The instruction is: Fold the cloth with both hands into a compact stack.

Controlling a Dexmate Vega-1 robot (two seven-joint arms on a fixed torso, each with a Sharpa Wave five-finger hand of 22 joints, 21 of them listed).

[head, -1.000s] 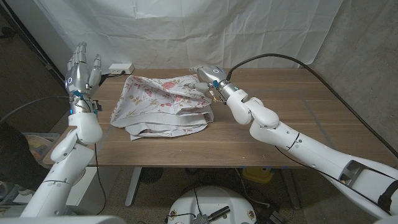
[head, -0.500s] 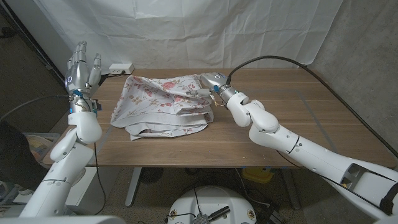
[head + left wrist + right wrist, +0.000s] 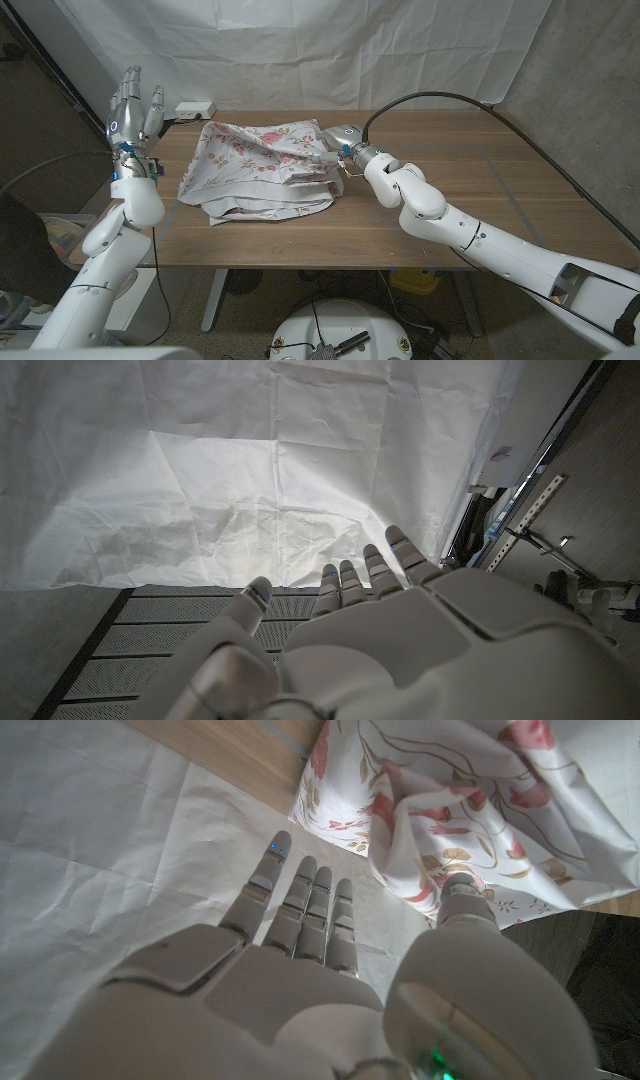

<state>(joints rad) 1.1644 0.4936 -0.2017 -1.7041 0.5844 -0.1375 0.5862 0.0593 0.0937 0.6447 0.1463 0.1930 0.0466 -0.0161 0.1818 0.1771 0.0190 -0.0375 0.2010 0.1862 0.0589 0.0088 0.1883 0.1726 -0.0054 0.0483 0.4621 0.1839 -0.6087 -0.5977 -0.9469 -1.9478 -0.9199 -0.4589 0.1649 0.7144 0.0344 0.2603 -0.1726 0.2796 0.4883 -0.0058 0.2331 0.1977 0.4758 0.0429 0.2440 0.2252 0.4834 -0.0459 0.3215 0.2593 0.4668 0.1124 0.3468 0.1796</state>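
Note:
A white cloth with a red flower print lies bunched in loose folds on the left half of the wooden table. My right hand is at the cloth's right edge, low over the table. In the right wrist view its fingers stretch out straight with nothing in them, and the thumb tip sits close against a fold of the cloth. My left hand is raised in the air beyond the table's left edge, fingers spread and holding nothing. The left wrist view shows that hand against the white backdrop.
A small white box sits at the table's far left corner, behind the cloth. A white sheet hangs behind the table. A black cable arcs over the right half of the table to my right wrist.
My right hand has slid from over the cloth's far right corner towards the near right and lower. The cloth's top fold has barely changed. The left hand has barely moved.

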